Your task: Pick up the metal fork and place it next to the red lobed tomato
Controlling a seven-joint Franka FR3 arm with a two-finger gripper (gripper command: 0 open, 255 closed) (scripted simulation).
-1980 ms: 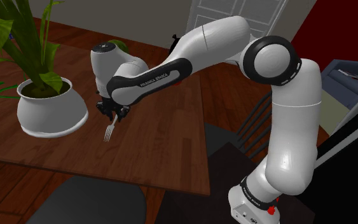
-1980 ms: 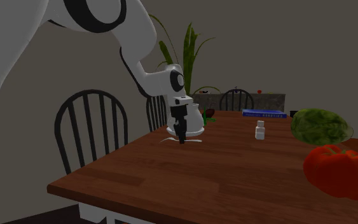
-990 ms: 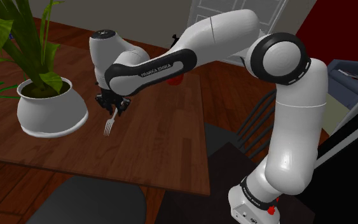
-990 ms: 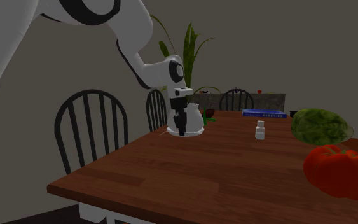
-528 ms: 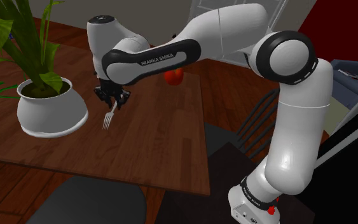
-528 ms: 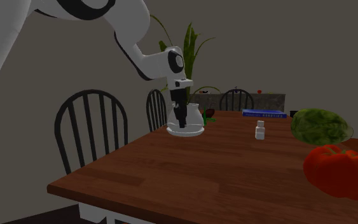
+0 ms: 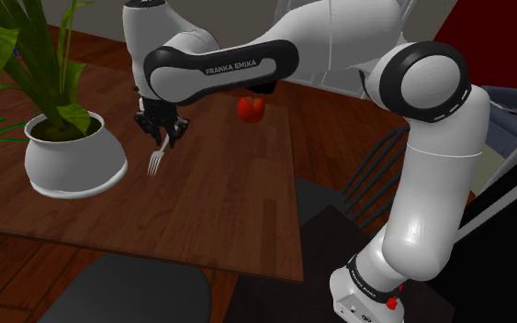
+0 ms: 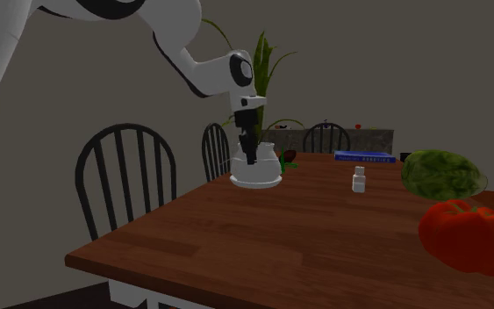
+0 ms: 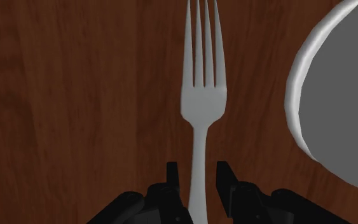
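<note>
While end effector (image 9: 198, 175) clasps it, fork (image 9: 203, 83) hangs roughly level.

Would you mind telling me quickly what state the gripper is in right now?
Gripper: shut on the fork, clasping its handle between both fingers, with the tines pointing away from the hand.

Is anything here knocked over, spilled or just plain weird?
Nothing looks spilled or tipped. The only unusual sight is the fork hanging roughly level above the table, clamped in the end effector; the plant pot beside it stands upright.
</note>
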